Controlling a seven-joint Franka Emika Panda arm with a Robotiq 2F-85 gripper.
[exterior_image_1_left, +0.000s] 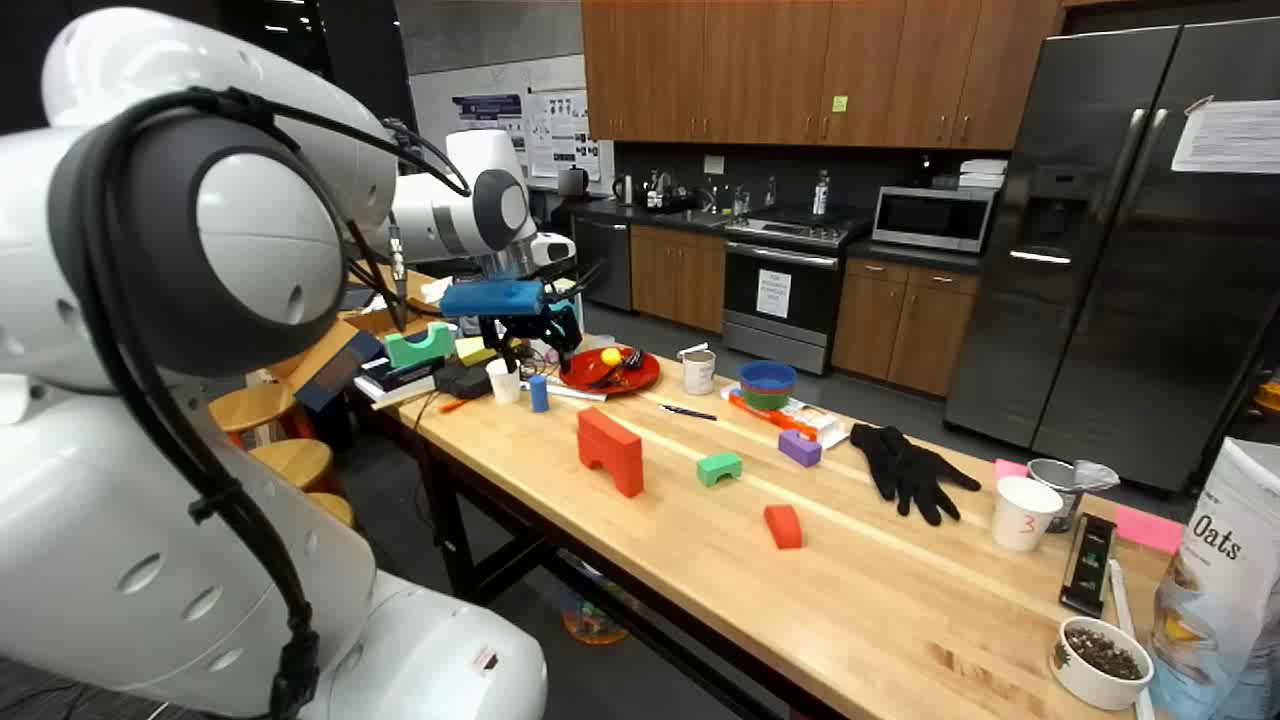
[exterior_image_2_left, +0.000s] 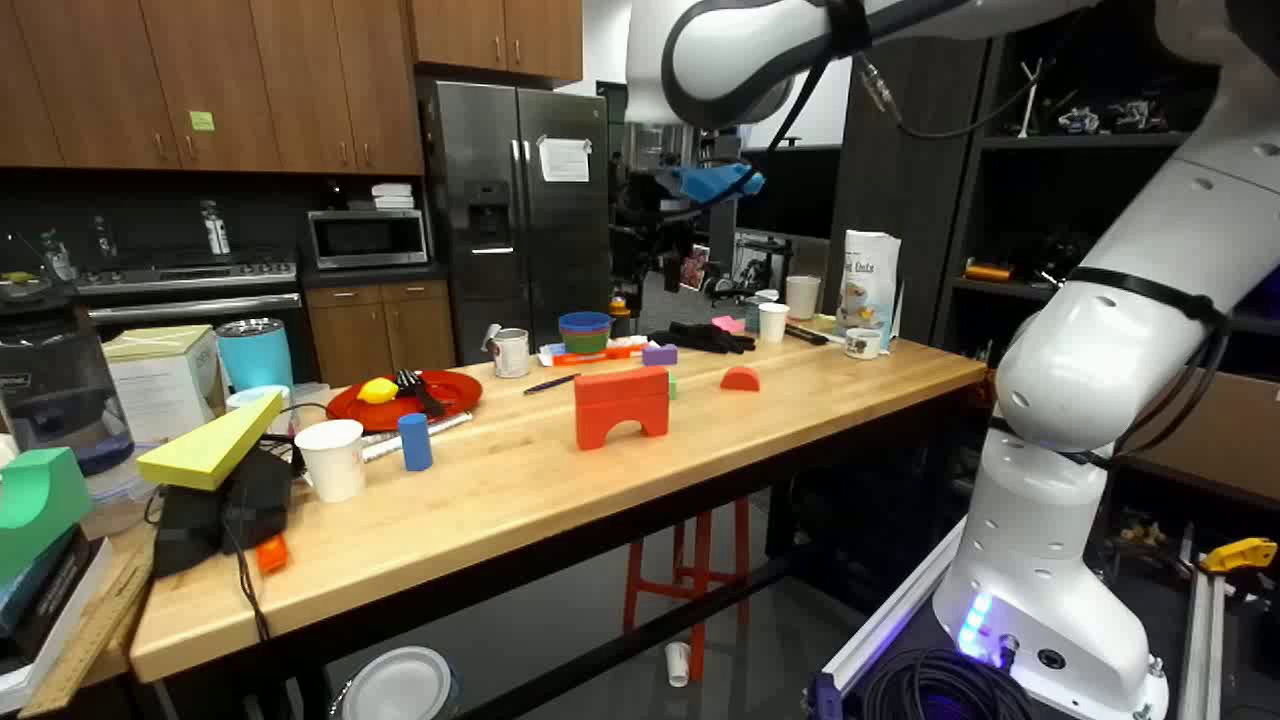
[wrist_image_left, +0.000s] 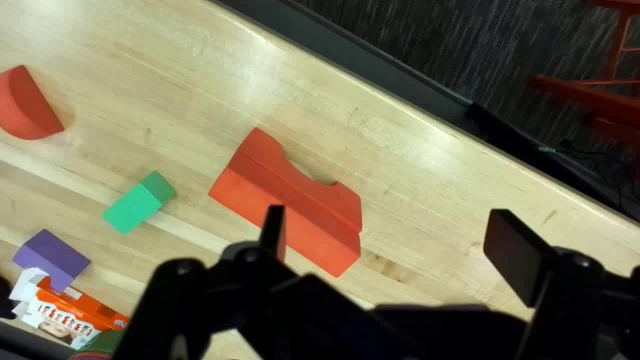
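Note:
My gripper (wrist_image_left: 388, 222) stands wide open above the table, nothing between its fingers. In the wrist view its left fingertip overlaps a red arch block with a red bar stacked on it (wrist_image_left: 295, 210); a gap in height shows in both exterior views, where the stack (exterior_image_1_left: 610, 450) (exterior_image_2_left: 622, 400) stands upright. Beside it lie a small green arch block (wrist_image_left: 134, 207), a purple block (wrist_image_left: 52, 257) and a red half-round block (wrist_image_left: 27, 107). A blue cylinder (exterior_image_2_left: 415, 442) stands nearer the red plate (exterior_image_2_left: 462, 390), which bears a yellow lemon-like item (exterior_image_2_left: 378, 390) and black utensils.
A white paper cup (exterior_image_2_left: 332, 460), a can (exterior_image_1_left: 698, 372), a pen (exterior_image_1_left: 688, 411) and stacked bowls (exterior_image_1_left: 767, 384) stand or lie about. Black gloves (exterior_image_1_left: 910, 470), a numbered cup (exterior_image_1_left: 1024, 512) and an oats bag (exterior_image_1_left: 1215, 580) occupy the far end. The table's edge (wrist_image_left: 400, 102) runs past the stack.

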